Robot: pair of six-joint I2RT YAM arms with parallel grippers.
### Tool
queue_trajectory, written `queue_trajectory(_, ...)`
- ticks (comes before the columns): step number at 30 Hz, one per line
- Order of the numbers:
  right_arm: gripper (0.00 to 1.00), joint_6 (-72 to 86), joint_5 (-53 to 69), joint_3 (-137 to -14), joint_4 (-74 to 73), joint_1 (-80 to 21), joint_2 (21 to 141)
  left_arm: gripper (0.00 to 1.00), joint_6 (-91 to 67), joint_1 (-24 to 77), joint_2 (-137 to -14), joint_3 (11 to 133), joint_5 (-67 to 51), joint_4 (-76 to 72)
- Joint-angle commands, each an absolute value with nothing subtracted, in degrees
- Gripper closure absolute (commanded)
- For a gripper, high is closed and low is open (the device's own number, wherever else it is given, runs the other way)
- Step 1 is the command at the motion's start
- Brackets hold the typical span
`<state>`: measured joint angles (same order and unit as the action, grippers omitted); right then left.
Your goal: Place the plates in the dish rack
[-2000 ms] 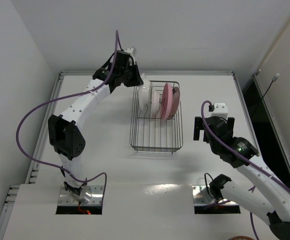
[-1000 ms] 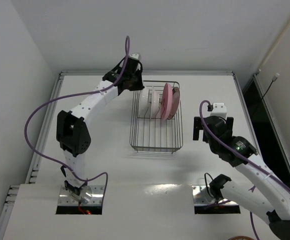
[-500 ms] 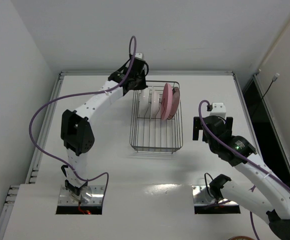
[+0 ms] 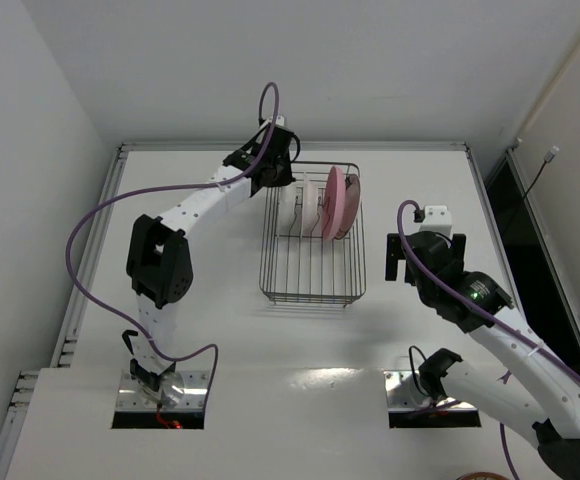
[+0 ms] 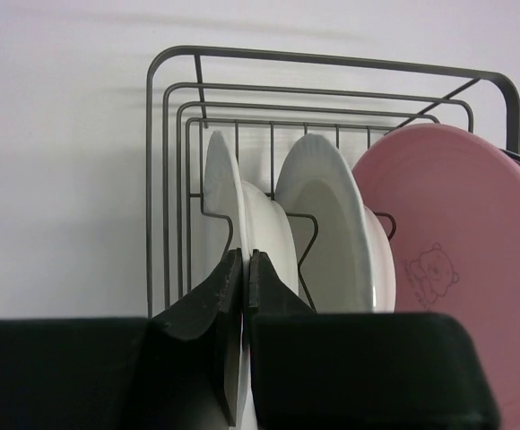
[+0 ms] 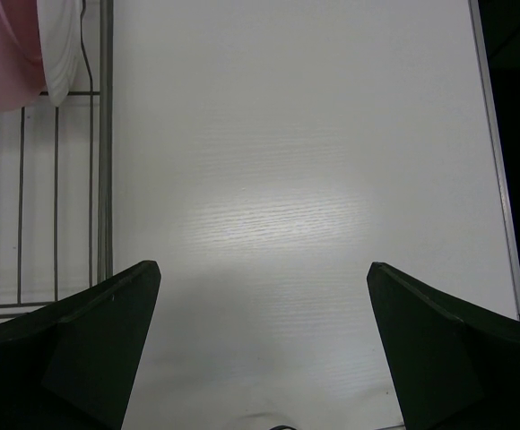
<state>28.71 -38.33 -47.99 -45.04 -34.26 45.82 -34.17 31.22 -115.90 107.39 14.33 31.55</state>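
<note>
Plates (image 4: 335,203) on edge; dish rack (image 4: 310,298) long axis runs near-far

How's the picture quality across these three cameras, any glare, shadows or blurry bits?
Top external: a bright glare patch on the table near the bases, and the dish rack casts a soft shadow. Left wrist: the left gripper, seemingly pinching a whitish plate by its rim, is dark and blurred, pink plate sharp. Right wrist: mild sheen on the table, right gripper fingers soft-edged.
</note>
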Motion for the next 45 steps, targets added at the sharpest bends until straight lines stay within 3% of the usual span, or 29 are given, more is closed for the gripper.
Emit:
queue_trajectory(1,0.00,29.2,-38.2,-47.7,-42.8,-34.1,45.9,1.00,-33.6,32.0,-118.3,105.0,13.5,37.5)
queue_trajectory(5,0.00,29.2,-38.2,-47.7,-42.8,-34.1,45.9,0.98,-33.6,32.0,-117.8,105.0,11.9,37.0)
queue_trajectory(10,0.00,29.2,-38.2,-47.7,-42.8,-34.1,46.4,0.58,-34.1,32.0,-116.5,107.7,9.3,37.0)
queue_trajectory(15,0.00,28.7,-37.7,-47.7,-42.8,-34.1,46.4,0.30,-34.1,33.0,-114.7,110.6,8.3,37.0)
queue_trajectory(17,0.00,28.7,-37.7,-47.7,-42.8,-34.1,46.4,0.08,-34.1,33.6,-114.2,112.7,7.5,37.0)
queue_trajectory(20,0.00,28.7,-37.7,-47.7,-42.8,-34.6,46.4,0.01,-34.1,33.6,-113.6,115.6,5.8,37.5)
queue_trajectory(34,0.00,27.6,-29.3,-54.8,-45.2,-34.6,51.1,0.01,-31.6,34.1,-97.7,110.8,3.9,33.4)
queue_trajectory(40,0.00,28.1,-28.2,-58.9,-46.3,-34.6,49.9,0.01,-43.2,35.8,-88.5,110.7,-1.3,34.9)
queue_trajectory(45,0.00,28.1,-28.8,-61.9,-50.0,-34.6,49.9,0.01,-50.7,40.2,-77.2,110.1,1.6,33.8)
